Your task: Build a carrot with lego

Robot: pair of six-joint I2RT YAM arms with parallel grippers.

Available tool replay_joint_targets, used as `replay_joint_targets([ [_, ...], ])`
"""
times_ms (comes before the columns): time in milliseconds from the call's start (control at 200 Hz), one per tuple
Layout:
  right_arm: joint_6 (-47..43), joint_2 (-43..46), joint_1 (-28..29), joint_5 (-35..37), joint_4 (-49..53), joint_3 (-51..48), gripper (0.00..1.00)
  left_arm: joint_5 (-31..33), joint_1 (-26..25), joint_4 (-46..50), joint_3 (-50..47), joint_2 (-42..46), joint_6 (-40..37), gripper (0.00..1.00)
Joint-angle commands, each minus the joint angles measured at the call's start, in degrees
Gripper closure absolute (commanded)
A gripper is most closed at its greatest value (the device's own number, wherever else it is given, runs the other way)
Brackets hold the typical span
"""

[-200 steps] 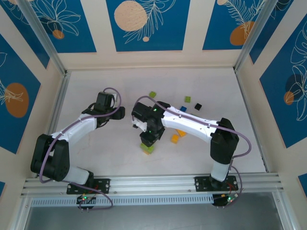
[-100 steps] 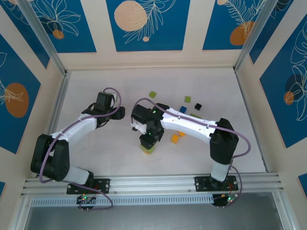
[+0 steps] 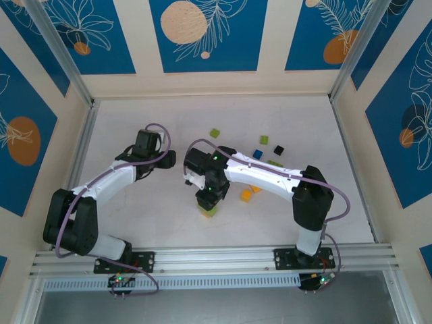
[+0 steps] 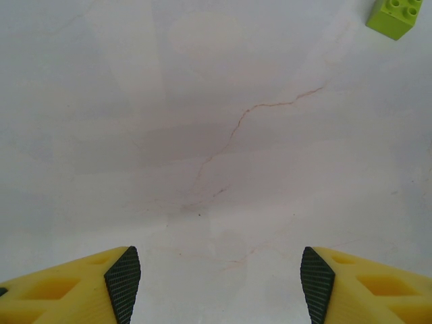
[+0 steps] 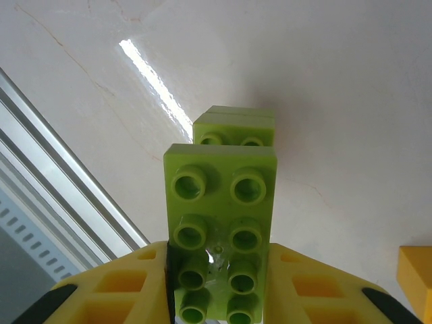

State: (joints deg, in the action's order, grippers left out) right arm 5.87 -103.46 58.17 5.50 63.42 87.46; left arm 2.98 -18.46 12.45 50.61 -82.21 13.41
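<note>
The right hand [image 5: 219, 290] grips a lime green brick [image 5: 223, 202] by its long sides, aligning it with a second lime brick [image 5: 235, 123] on the worktop [image 5: 337, 81], presumably for joining; the left hand [image 4: 219, 277] stands half open, empty.

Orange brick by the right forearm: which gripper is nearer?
Right. Right gripper, jaws shut on a lime brick, is just left of the orange brick; left gripper sits farther left.
</note>
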Motion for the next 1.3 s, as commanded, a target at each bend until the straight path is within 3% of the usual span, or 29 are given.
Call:
replay_joint_targets([
  [0, -0.9, -1.74, 0.41, -1.98, 0.26, -0.54, 0.67, -0.61, 0.86, 0.16, -0.44, 1.09, -0.05, 0.33],
  [1295, 5.01, -3.42, 2.46, 3.1, 0.83, 0.59, 0.68, -0.26, 0.88, 0.15, -0.73, 1.31, -0.05, 0.33],
])
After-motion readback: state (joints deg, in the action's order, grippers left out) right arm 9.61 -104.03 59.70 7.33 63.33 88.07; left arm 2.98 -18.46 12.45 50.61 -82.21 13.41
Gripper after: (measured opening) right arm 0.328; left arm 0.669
